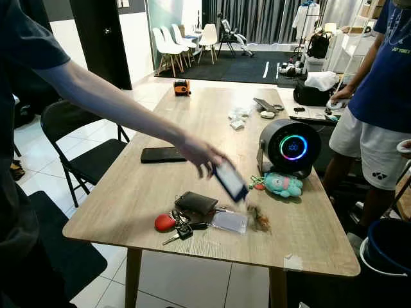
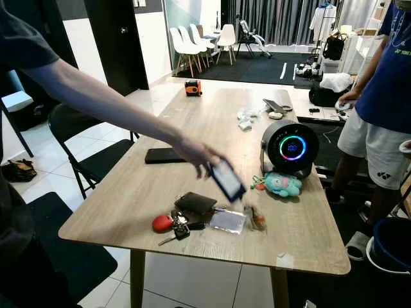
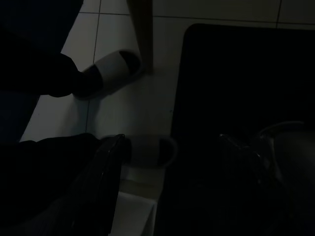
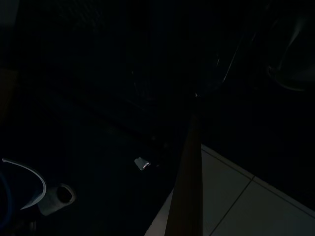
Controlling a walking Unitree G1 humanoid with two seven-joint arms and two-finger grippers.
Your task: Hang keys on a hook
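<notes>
The keys (image 1: 179,229) lie near the table's (image 1: 128,192) near edge beside a red tag (image 1: 164,222) and dark wallet (image 1: 196,203). A person's hand (image 1: 202,156) holds a blue card holder above them. Whether either gripper's jaws are apart cannot be told.

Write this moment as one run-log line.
keys: on table, near edge | person's hand: holding blue card holder above | grippers: idle

Wooden table (image 1: 160,192), black phone (image 1: 163,154), round speaker (image 1: 290,147), teal plush toy (image 1: 282,185), black wallet (image 1: 196,203)
</notes>
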